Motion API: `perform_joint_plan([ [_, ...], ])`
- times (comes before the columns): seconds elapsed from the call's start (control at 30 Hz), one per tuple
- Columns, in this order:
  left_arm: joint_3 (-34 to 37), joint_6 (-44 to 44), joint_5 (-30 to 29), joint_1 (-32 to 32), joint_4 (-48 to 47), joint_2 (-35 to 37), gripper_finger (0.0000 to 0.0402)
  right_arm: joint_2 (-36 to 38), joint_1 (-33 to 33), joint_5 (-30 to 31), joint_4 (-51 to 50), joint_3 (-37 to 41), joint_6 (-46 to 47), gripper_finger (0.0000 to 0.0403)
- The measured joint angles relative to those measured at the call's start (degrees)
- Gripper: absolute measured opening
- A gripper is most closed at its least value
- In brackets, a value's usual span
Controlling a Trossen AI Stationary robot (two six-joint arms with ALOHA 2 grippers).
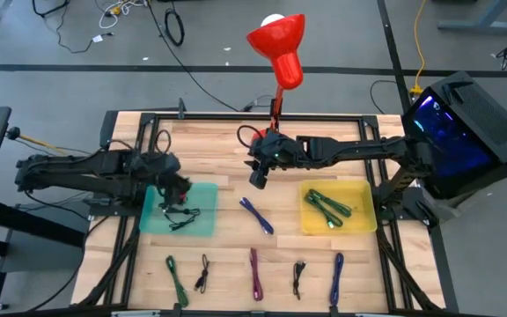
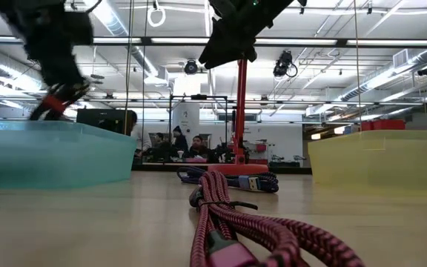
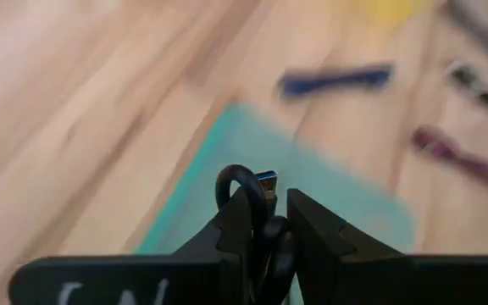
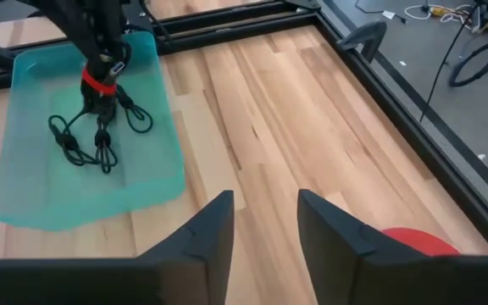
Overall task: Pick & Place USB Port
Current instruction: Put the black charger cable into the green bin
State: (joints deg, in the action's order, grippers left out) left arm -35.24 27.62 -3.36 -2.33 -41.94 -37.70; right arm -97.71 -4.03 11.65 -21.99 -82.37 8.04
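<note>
Red lamp [image 1: 280, 44] at table's [image 1: 218, 145] far edge; PC tower rt.

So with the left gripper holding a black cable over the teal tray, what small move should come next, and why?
Probably open the left gripper and let go. It is shut on the black cable, whose loops already hang down inside the teal tray. The right gripper hovers open and empty above bare table.

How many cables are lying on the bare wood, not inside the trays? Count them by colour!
Green cable: 1
Black cables: 2
Magenta cable: 1
Blue cables: 2
Total: 6
</note>
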Motion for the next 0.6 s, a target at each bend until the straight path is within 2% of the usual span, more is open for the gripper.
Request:
perform_joint_plan([
  [0.17, 0.0, 5.1, 0.5, 0.0, -12.1, -0.2, 0.0059, 0.0, -0.4, -0.1, 0.5, 0.0, -0.1, 0.0119],
  [0.27, 0.0, 6.9, 2.4, 0.0, -14.5, -0.6, 0.0058, 0.0, -0.4, -0.1, 0.8, 0.0, 0.1, 0.0118],
  [0.4, 0.0, 8.2, 7.9, 0.0, -15.5, -0.8, 0.0055, 0.0, -0.4, -0.1, 1.0, 0.0, 0.1, 0.012],
  [0.6, 0.0, 8.0, 9.2, 0.0, -16.8, -0.9, 0.0079, 0.0, -0.4, -0.6, 1.0, 0.0, 1.4, 0.012],
])
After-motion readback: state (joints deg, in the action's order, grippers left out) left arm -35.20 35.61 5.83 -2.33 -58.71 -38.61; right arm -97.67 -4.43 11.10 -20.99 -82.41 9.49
